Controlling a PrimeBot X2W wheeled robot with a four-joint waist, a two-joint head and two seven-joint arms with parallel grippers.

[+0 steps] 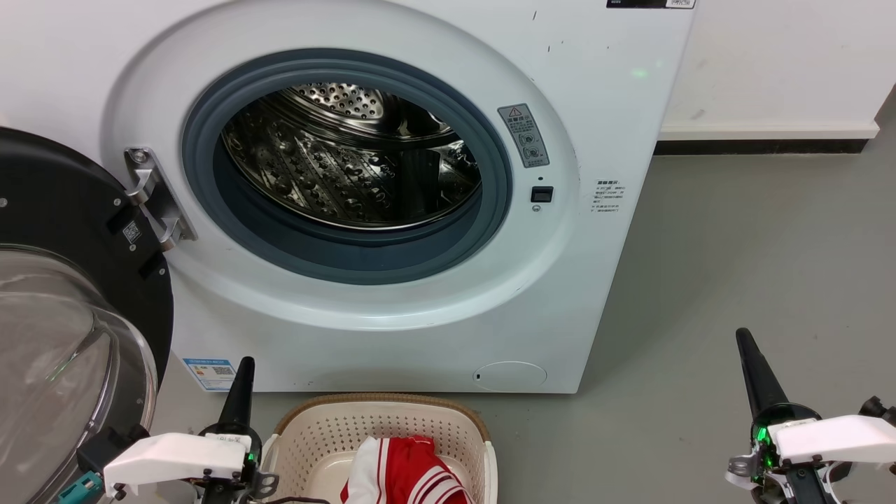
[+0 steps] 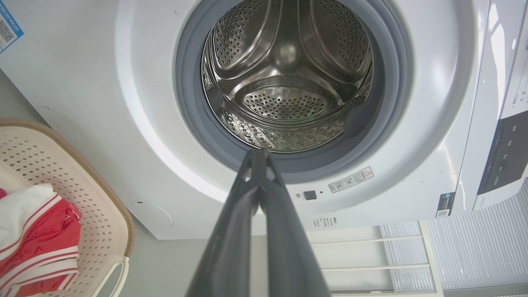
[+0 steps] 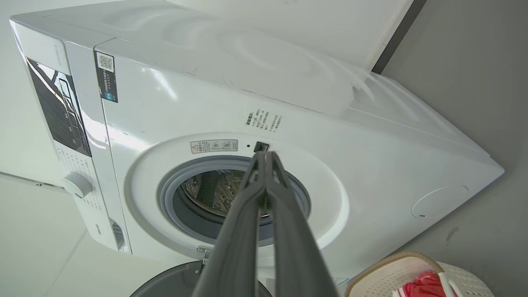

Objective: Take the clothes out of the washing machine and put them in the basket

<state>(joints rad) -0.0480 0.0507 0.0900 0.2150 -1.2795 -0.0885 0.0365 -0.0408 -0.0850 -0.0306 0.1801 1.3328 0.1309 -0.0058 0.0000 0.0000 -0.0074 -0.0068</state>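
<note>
Clothes lying soft and floppy in basket, likely pinching best at a bunched top fold, left claw and right claw sitting shut, holding nothing.

Head cam looks fwd/down, close on the large white front-loading washing machine. L wrist cam faces its round grey-ringed opening nearer; R wrist farther, tilted. All share the cream perforated basket.
</note>
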